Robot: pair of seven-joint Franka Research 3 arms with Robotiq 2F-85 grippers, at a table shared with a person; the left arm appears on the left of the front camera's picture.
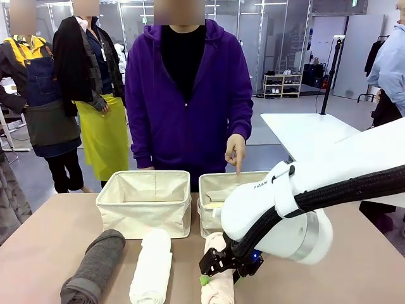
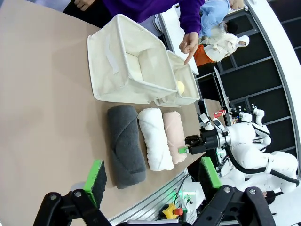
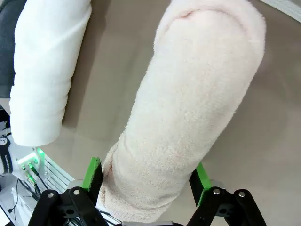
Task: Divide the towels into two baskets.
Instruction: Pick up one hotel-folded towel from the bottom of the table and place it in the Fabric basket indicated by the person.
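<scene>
Table (image 1: 38, 253) edge near pink towel (image 1: 219, 294)

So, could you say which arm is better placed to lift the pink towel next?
Right: the right gripper straddles the pink towel, a pad on each side; the left gripper hangs open, farther off.

In the front view the right arm (image 1: 304, 209) covers most of the right basket (image 1: 218, 183) and the middle of the pink towel (image 1: 221, 292), the bottom edge cuts off the grey towel (image 1: 95, 263) and the white towel (image 1: 154, 263), and in the right wrist view it cannot be told whether the pads (image 3: 92, 172) of the right gripper (image 3: 146, 174) press the pink towel.
</scene>
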